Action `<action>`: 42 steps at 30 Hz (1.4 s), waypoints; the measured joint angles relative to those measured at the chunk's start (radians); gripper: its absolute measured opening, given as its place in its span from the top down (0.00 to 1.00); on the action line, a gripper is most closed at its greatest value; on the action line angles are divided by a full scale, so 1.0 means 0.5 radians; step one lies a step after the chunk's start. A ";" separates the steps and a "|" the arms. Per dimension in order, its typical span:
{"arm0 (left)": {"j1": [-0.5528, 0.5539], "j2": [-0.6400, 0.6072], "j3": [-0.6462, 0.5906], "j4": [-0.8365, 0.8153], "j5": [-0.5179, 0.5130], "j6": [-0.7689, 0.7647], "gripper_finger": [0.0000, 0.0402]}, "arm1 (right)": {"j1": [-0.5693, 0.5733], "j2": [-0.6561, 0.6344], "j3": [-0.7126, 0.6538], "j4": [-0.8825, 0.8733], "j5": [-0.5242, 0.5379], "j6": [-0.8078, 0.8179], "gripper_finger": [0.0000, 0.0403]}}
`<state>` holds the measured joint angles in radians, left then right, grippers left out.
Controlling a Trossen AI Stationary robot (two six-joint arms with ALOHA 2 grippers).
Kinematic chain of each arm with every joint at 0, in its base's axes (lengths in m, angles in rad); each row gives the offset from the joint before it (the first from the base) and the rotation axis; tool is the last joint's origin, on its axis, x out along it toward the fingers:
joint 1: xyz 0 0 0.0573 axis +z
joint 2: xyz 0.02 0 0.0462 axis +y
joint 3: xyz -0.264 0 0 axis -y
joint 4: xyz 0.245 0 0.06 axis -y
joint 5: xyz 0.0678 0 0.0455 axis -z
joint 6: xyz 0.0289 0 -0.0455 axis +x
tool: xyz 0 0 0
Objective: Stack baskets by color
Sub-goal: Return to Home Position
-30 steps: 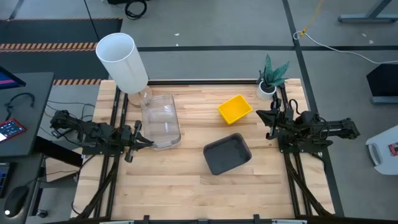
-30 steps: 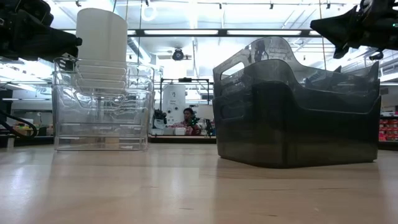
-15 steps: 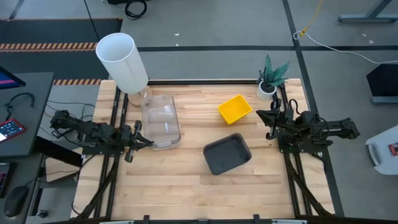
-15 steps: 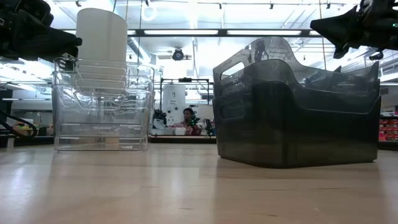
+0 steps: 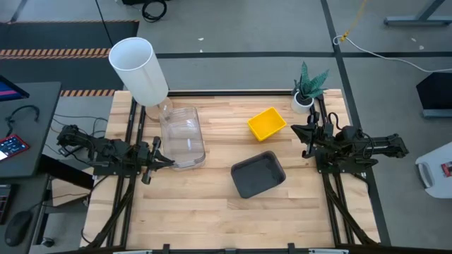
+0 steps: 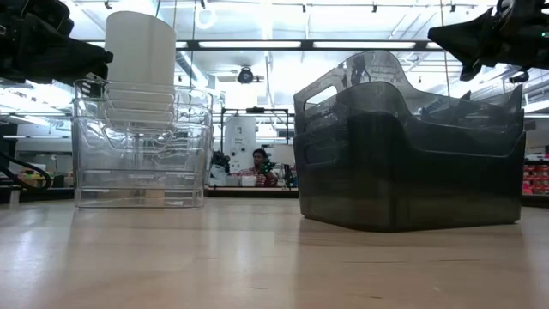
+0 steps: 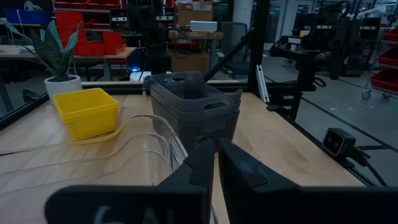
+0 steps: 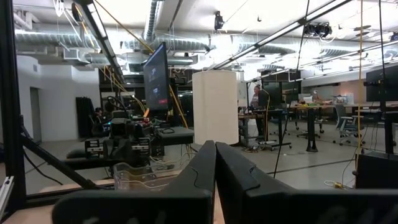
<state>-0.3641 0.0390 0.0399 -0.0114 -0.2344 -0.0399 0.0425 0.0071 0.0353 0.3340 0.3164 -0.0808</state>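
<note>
Sorting by colour looks finished; both arms sit parked at the table's sides, probably homing.

- Dark grey stack (image 5: 258, 174): mid-table, baskets nested, nothing inside.
- Clear stack (image 5: 183, 137): left of the grey stack, empty.
- Yellow basket (image 5: 267, 123): just beyond the grey stack, empty; number nested unclear.
- Left gripper (image 5: 159, 159): well left of the grey stack.
- Right gripper (image 5: 300, 131): to the right of the grey stack.
- Both grippers are clenched and hold nothing.

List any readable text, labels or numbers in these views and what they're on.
No text reads in any view.
Pale marking on the left gripper housing, left wrist view: too blurred.
The monitor in the room, right wrist view: content too small.
The red-cased device at the high view's left edge: screen too small.
Baskets (grey stack, clear stack, yellow basket): no labels visible.
</note>
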 joint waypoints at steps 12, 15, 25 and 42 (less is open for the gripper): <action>0.001 0.000 0.000 0.000 0.000 0.000 0.90 | 0.000 0.000 0.001 0.000 0.000 0.000 0.96; 0.000 0.000 0.000 0.000 0.000 0.000 0.91 | 0.000 0.000 0.000 0.000 0.000 0.000 0.96; 0.001 0.000 0.000 -0.001 0.000 0.000 0.91 | 0.000 0.000 0.001 0.000 -0.001 0.000 0.96; 0.001 -0.001 0.000 0.000 0.000 0.000 0.93 | 0.000 0.000 0.001 0.000 -0.001 0.000 0.96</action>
<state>-0.3638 0.0387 0.0399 -0.0115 -0.2344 -0.0399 0.0425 0.0071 0.0357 0.3341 0.3161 -0.0809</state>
